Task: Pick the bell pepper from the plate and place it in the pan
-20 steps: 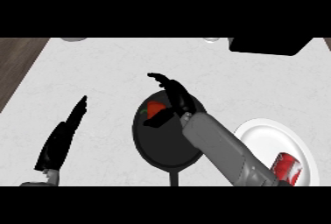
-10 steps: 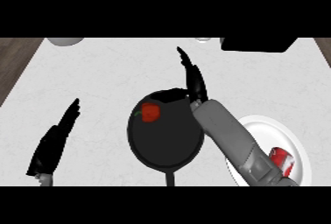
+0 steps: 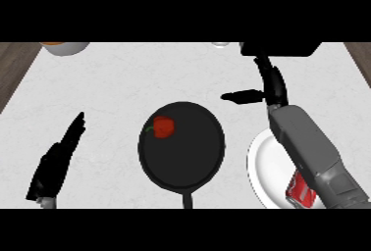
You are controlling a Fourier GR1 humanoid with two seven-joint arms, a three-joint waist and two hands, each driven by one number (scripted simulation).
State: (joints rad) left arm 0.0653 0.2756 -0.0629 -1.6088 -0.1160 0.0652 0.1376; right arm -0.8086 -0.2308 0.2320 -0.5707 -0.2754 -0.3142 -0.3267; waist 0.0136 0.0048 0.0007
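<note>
One bell pepper (image 3: pixel 164 127) in pan (image 3: pixel 181 169) | plate (image 3: pixel 267 166) beside

Readable text: none anywhere in the head view.
Pan (image 3: pixel 181 162): plain black, no brand or mark.
Plate (image 3: pixel 264 166): plain white, no print.
Bell pepper (image 3: pixel 164 127): no sticker or label.
Table (image 3: pixel 130 73): bare pale surface, no signs or numbers.

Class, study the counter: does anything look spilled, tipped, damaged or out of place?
A red can lies tipped on its side on the plate. The bell pepper lies inside the pan, the plate sits flat beside it, and both hands are open, holding nothing.
</note>
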